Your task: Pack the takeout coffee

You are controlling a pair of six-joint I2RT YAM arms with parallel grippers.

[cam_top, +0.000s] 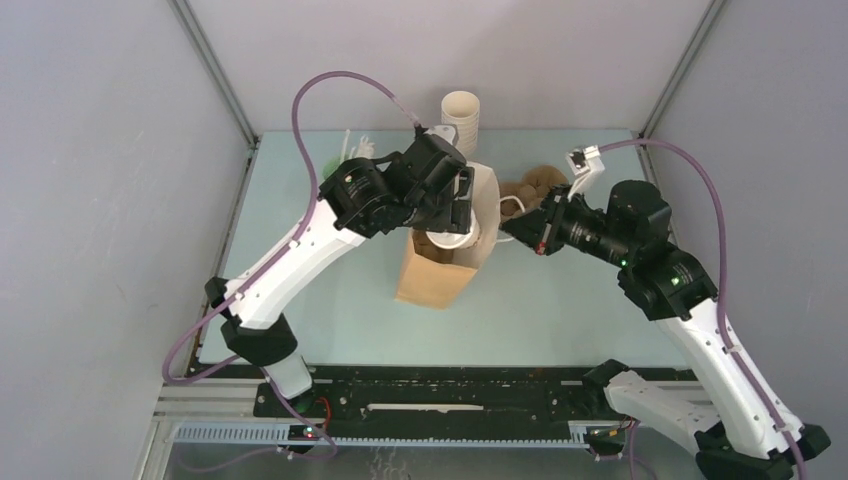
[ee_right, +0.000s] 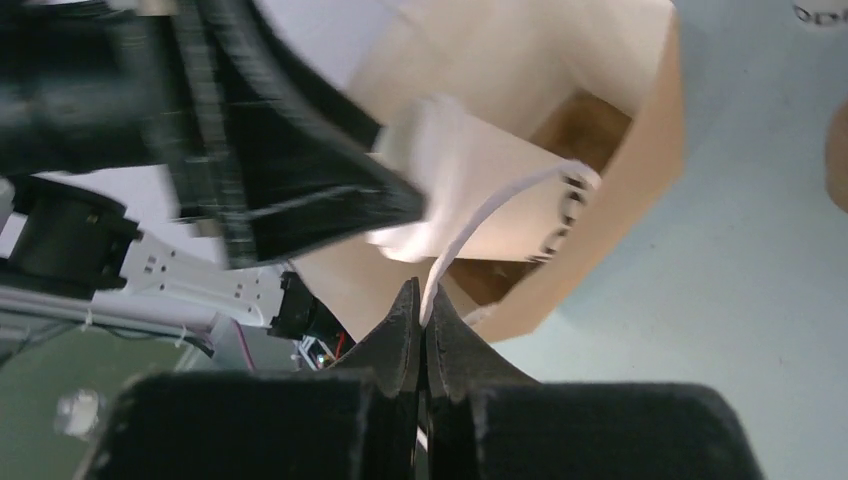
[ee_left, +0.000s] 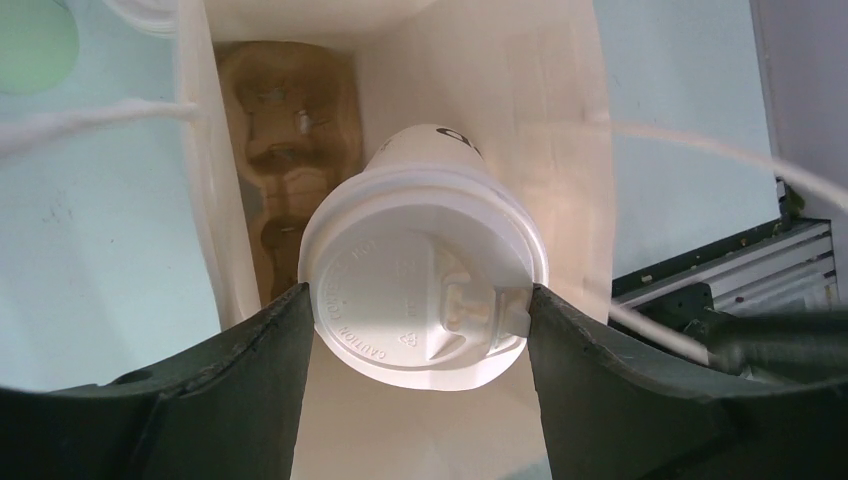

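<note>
While the left fingers (ee_left: 250, 370) clamp its lid from both sides, the takeout coffee (ee_left: 425, 270) hangs between them, lid up, within the mouth of the paper bag (ee_left: 520, 100). Beyond those fingertips, at the bag's bottom: brown cardboard carrier (ee_left: 290, 150). Right fingers (ee_right: 400, 340): closed on the bag's white cord handle (ee_right: 480, 215), which rises from their tips. Bag stands on the pale worktop (cam_top: 560, 300).
</note>
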